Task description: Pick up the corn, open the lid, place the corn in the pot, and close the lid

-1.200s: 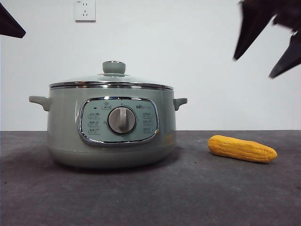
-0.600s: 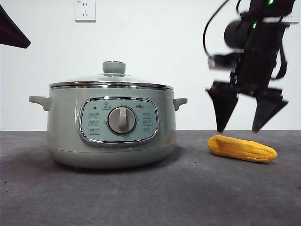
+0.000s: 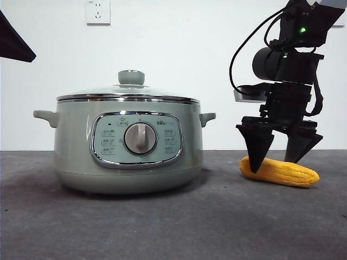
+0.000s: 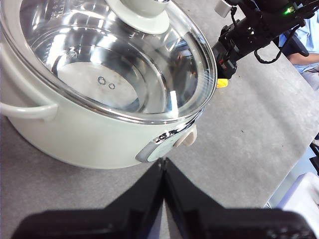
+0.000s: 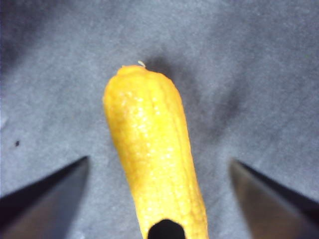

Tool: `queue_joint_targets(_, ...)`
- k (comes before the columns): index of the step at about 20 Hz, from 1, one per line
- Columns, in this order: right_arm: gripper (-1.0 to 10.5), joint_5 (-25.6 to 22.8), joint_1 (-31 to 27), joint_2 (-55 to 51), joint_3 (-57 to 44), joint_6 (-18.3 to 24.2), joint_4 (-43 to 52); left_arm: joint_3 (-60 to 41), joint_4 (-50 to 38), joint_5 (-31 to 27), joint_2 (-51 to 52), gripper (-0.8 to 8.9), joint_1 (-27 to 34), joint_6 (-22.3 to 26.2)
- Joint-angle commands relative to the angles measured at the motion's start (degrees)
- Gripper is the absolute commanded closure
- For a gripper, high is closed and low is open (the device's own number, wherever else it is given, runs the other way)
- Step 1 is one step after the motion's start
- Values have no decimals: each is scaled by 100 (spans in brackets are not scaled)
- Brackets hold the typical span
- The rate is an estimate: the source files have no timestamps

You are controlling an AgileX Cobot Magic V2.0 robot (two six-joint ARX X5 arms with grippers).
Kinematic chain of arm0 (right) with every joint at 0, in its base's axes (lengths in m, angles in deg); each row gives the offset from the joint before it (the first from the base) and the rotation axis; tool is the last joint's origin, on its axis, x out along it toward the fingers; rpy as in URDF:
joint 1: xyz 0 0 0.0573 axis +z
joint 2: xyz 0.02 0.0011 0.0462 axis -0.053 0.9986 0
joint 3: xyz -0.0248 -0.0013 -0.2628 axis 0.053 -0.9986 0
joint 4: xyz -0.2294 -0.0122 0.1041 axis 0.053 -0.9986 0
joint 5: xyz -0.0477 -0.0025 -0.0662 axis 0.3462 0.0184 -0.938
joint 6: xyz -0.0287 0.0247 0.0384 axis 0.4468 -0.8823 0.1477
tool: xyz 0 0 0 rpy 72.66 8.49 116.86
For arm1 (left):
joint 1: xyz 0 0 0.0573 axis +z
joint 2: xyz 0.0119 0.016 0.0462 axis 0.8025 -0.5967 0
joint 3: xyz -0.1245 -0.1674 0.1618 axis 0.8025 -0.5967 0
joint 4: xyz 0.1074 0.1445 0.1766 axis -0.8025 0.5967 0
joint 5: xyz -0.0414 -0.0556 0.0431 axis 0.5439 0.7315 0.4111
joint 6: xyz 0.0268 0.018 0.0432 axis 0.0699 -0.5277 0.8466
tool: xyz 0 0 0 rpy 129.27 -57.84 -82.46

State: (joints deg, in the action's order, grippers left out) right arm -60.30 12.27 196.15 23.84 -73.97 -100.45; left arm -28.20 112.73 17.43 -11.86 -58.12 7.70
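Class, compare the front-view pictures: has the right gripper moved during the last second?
Yes. The right gripper has come down from the top corner, and its open jaws now straddle the corn, which lies unmoved beside the pot.

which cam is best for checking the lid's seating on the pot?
Front view: the lid shows side-on, steel rim level on the pot. Left wrist view looks down through the glass, knob cropped. Right wrist view shows only the corn.

corn (image 3: pixel 287 173) partly behind jaws, socket (image 3: pixel 98 11) cropped
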Motion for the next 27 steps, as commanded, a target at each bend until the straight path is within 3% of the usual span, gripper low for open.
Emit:
queue_joint_targets(1, 767, -2, -7, 184, 4, 52, -2, 0, -2, 22, -26, 818, -22, 90)
queue_joint_targets(2, 778, -2, -26, 197, 4, 52, -13, 0, 0, 22, -42, 818, -22, 87)
queue_joint_targets(4, 973, -4, -35, 195, 7, 52, 48, 0, 11, 22, -52, 818, -22, 87)
queue_joint_targets(11, 958, -7, -44, -28, 131, -142, -323, 0, -2, 31, -52, 818, -22, 81)
queue_joint_targets(18, 958, -11, -44, -1281, 195, -601, -1532, 59, 42, 22, -87, 818, -22, 68)
queue_joint_targets(23, 958, -4, -42, -2367, 195, -765, -2218, 737, 461, -11, -511, 818, -118, 83)
queue_joint_targets(27, 958, -9, -42, -3152, 195, -756, -2723, 1593, 710, -348, -1165, 814, -354, 83)
